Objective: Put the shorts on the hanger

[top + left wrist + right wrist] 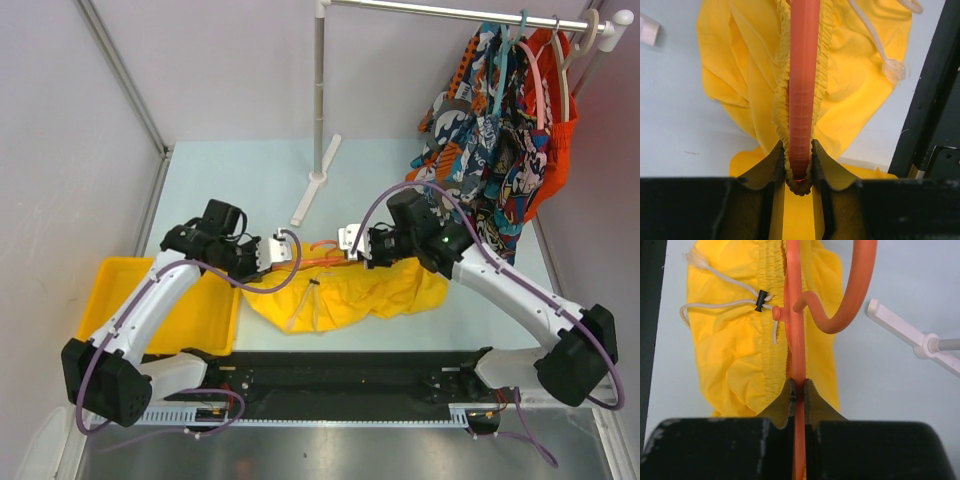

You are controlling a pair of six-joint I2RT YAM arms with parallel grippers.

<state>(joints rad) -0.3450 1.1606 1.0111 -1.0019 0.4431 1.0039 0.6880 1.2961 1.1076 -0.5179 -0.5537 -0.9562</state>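
Left tool (799, 152) clamped on hanger (803, 75) bar and waistband of yellow shorts (375, 290); right tool (799, 390) pinches hanger's other end; shorts sag onto worktop (230, 170).

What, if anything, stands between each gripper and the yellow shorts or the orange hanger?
Nothing visible does. The left gripper is shut on the hanger, with the waistband of the shorts bunched around the bar inside its jaws. The right gripper pinches the hanger bar directly, right beside the waistband.
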